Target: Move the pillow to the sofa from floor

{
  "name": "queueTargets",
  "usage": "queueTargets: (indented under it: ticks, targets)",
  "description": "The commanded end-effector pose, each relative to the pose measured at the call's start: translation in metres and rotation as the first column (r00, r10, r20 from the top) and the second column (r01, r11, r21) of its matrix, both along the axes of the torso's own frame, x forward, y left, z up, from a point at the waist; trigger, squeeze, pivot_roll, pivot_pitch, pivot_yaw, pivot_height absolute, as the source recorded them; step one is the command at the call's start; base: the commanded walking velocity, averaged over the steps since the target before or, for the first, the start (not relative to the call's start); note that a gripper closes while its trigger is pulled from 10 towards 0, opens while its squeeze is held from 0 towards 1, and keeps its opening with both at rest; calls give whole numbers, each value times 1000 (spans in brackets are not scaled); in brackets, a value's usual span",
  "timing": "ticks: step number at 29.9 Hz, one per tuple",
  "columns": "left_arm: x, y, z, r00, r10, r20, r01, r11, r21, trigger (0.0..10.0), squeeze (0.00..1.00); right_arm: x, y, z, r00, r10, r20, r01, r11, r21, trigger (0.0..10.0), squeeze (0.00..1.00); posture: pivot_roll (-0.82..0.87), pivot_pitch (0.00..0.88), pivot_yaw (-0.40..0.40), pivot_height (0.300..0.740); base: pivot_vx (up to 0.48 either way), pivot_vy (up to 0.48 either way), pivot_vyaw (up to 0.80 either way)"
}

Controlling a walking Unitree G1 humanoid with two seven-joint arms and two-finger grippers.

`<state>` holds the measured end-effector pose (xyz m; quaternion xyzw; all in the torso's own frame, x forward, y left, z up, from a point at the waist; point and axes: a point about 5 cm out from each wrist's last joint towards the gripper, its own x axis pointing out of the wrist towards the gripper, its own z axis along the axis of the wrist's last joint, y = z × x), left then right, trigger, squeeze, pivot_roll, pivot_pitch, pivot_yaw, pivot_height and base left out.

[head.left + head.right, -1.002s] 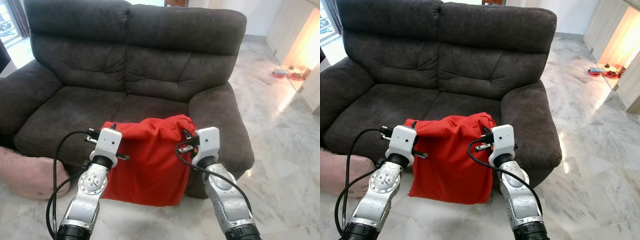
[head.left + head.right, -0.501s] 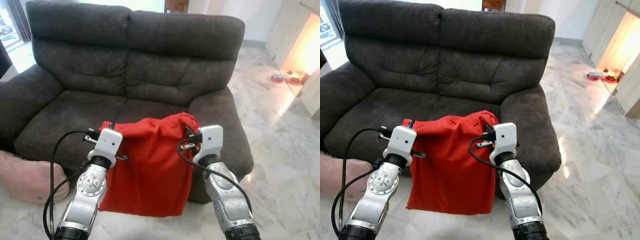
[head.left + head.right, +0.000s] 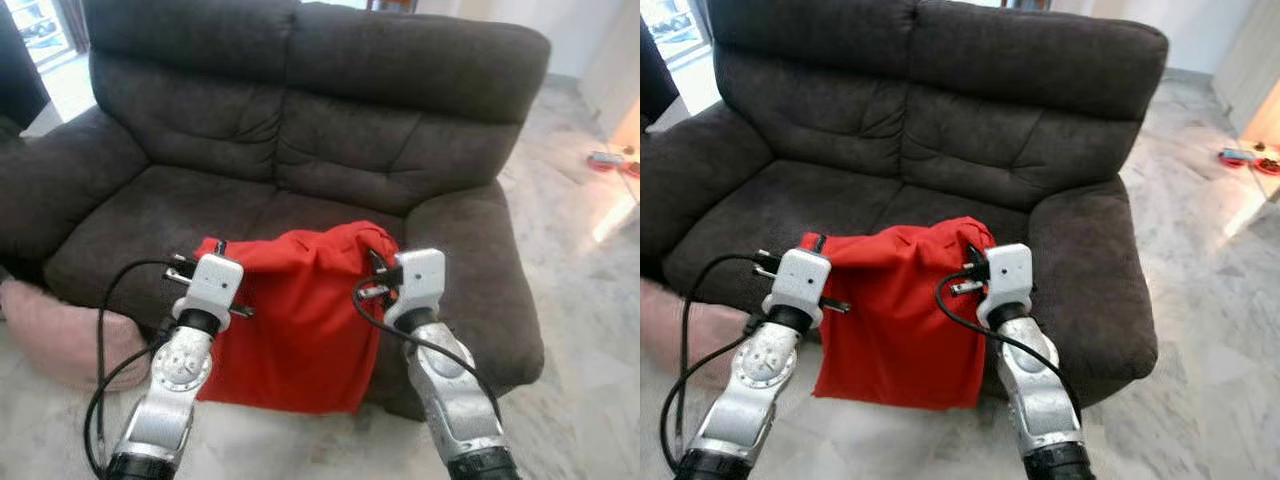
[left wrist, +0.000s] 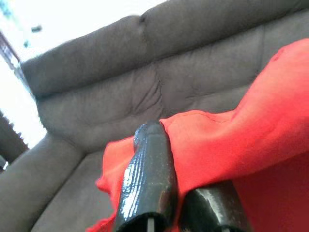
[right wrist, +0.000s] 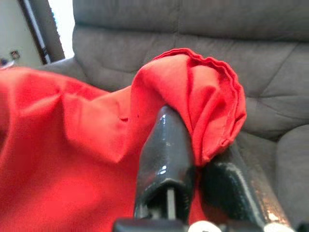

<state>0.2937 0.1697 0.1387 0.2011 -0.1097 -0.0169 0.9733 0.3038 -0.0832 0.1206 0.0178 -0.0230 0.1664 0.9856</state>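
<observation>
A red pillow (image 3: 295, 315) hangs between my two arms in front of the dark grey sofa (image 3: 300, 130), its lower edge off the marble floor. My left gripper (image 3: 212, 246) is shut on its upper left corner. My right gripper (image 3: 375, 258) is shut on its upper right corner. In the left wrist view black fingers (image 4: 149, 174) pinch a fold of red cloth (image 4: 241, 140). The right wrist view has black fingers (image 5: 166, 154) clamped on bunched red fabric (image 5: 203, 101). The pillow's top edge is level with the seat cushion front.
A pink pillow (image 3: 60, 335) lies on the floor by the sofa's left arm. The sofa's right armrest (image 3: 480, 270) stands just beyond my right arm. Marble floor (image 3: 590, 300) stretches to the right, with small red items (image 3: 612, 160) at the far right.
The camera has moved nearer the sofa and shifted; the sofa looks larger. The pillow stays held by both grippers, off the floor since a second ago.
</observation>
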Motion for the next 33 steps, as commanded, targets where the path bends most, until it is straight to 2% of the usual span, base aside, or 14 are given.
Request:
queueTargets:
  ticks: [1, 13, 21, 23, 26, 29, 33]
  targets:
    - [2, -24, 24, 989, -91, 119, 92, 996, -5, 10000, 0, 3, -8, 18, 996, -16, 93, 17, 1000, -12, 10000, 0, 163, 0, -74, 740, 326, 0, -800]
    - [2, -19, 41, 981, -57, 185, 58, 998, -4, 10000, 0, 5, -5, 22, 994, -3, 108, 4, 1000, -4, 10000, 0, 178, 0, -84, 740, 329, 0, -104]
    - [4, -19, 69, 960, -52, 276, 49, 999, 18, 10000, 0, 3, 1, 30, 985, 35, 169, -30, 999, -31, 10000, 0, 182, 0, -88, 740, 330, 0, 0]
    - [3, -19, 82, 947, -50, 317, 46, 999, 21, 10000, 0, 2, 4, 38, 976, 60, 207, -58, 998, -17, 10000, 0, 182, 0, -88, 740, 328, 0, 616]
    - [3, -19, 91, 938, -53, 342, 47, 999, 25, 10000, 0, 2, 6, 42, 972, 72, 224, -73, 997, -2, 10000, 0, 184, 0, -88, 740, 329, 0, 800]
    - [3, -19, 100, 928, -52, 369, 46, 999, 26, 10000, 0, 2, 5, 45, 973, 58, 224, -69, 997, 45, 10000, 0, 186, 0, -88, 740, 329, 0, 0]
    - [2, -18, 112, 915, -50, 399, 42, 999, 27, 10000, 0, 3, 6, 58, 960, 63, 274, -79, 996, 47, 10000, 0, 187, 0, -87, 740, 330, 0, 0]
